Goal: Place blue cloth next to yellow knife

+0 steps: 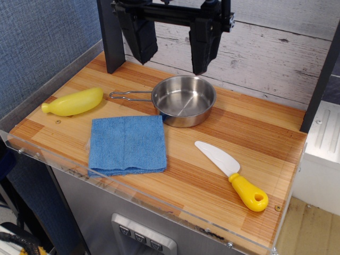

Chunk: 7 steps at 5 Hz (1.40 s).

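Nothing looks done yet: the blue cloth [127, 144] lies flat on the desk [265, 159] just in front of the steel pan [184, 100], apart from the yellow knife [231, 174], while the end effector [172, 45] hangs above the pan, fingers apart and empty.

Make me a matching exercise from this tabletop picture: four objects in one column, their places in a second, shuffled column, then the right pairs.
Objects:
1. blue cloth
2. yellow knife
3. steel pan
4. yellow banana toy

Places:
A. back centre, below the open gripper
B. far left edge of the wooden table
C. front left, lying flat and folded
D. front right, handle pointing to the near corner

Pairs: 1-C, 2-D, 3-A, 4-B
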{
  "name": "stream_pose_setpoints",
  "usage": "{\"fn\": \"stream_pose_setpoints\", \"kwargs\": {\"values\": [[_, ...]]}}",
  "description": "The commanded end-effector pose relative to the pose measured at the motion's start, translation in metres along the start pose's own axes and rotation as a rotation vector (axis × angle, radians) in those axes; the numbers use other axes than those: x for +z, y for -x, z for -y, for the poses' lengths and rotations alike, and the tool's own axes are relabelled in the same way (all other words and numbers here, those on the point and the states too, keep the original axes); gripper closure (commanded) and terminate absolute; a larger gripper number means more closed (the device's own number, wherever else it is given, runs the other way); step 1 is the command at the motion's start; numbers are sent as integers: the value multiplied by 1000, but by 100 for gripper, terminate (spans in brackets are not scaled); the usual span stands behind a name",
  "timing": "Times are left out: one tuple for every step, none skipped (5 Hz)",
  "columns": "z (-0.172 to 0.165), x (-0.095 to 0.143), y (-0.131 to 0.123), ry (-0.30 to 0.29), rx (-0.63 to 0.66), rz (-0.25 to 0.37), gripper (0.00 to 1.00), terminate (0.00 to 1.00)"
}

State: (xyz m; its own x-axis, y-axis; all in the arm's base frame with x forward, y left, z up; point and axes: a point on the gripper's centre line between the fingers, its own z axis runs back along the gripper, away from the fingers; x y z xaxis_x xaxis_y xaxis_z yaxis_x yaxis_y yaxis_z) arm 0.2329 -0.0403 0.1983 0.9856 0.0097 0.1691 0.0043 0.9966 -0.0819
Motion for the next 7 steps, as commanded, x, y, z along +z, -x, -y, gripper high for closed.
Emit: {"fn": "stream_pose_setpoints", "kwargs": {"values": [[0,0,0,0,0,0,0,0],[-32,8,-1,-52,-17,36,0,0],[-57,8,3,-91,13,38,0,0],[-83,0,6,-115,42,38,0,0],[-97,-16,11,-134,39,25,0,0],[-105,-33,14,-143,50,30,0,0],[-113,-54,14,-139,65,14,0,0]]}}
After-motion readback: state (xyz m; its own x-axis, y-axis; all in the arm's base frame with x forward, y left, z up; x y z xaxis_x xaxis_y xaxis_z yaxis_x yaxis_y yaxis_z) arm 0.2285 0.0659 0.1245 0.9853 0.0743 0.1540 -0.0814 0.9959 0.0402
